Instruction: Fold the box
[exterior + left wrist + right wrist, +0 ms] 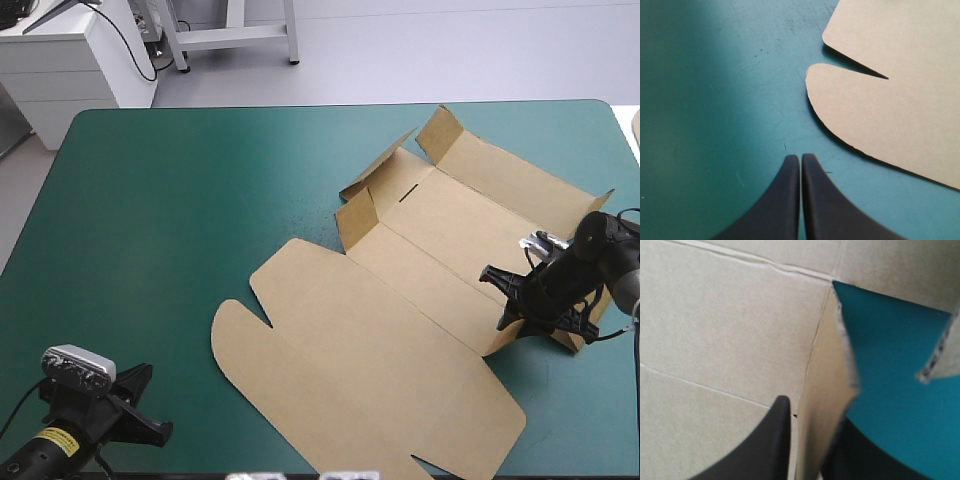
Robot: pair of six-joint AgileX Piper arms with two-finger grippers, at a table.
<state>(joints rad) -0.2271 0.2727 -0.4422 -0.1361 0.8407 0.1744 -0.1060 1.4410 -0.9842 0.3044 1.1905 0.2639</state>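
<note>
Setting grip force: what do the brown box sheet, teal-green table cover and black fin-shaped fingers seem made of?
Brown box: matt corrugated board, fluted cut edge visible. Teal-green cover: smooth mat, perhaps plastic or rubber, finely scratched. Black fingers: matt, likely plastic or rubber; unclear.

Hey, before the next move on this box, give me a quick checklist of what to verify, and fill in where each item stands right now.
1. Right gripper closing on a corner flap of the box: ok.
2. How deep that flap sits in the grip: cannot tell.
3. Left gripper clear of the box, shut over bare teal-green cover: ok.
4. Lid lying flat on the table: ok.
5. All walls raised and tucked: not ok; the far flaps stand only partly up.
</note>
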